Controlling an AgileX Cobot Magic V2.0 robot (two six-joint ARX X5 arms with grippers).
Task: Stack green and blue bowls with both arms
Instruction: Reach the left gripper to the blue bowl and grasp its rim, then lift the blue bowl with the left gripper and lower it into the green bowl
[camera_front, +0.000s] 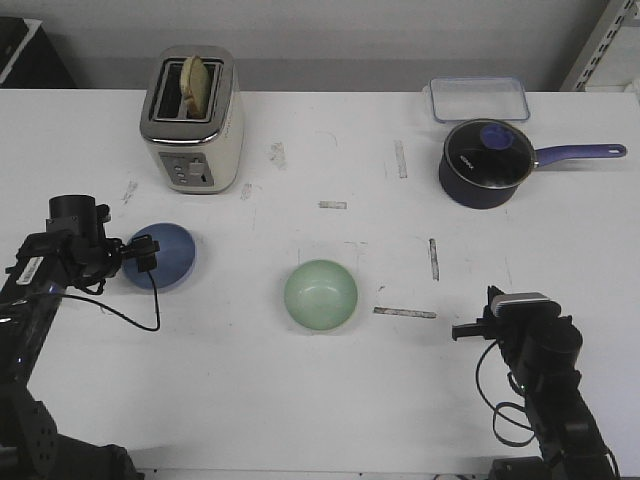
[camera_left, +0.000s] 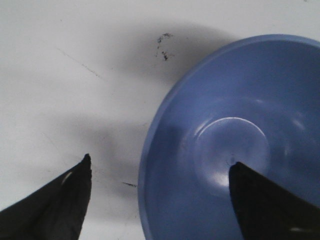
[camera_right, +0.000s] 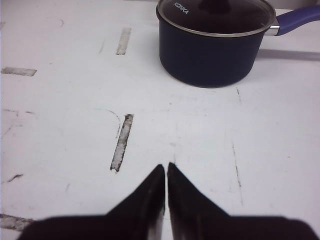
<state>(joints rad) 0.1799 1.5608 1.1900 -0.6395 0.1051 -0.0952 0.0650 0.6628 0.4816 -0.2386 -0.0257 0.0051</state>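
The periwinkle blue bowl (camera_front: 162, 255) sits upright on the white table at the left. My left gripper (camera_front: 133, 252) is open and straddles its near-left rim: in the left wrist view one finger is over the bowl's inside (camera_left: 225, 150) and the other over the table, the gripper (camera_left: 160, 167) not closed on it. The pale green bowl (camera_front: 320, 295) stands alone at the table's middle. My right gripper (camera_front: 470, 330) is shut and empty, low at the front right; the right wrist view shows its fingertips (camera_right: 166, 167) together over bare table.
A cream toaster (camera_front: 192, 122) with toast stands at the back left. A dark navy saucepan (camera_front: 487, 163) with a glass lid and long handle is at the back right, also in the right wrist view (camera_right: 212, 42). A clear lidded box (camera_front: 479, 99) lies behind it.
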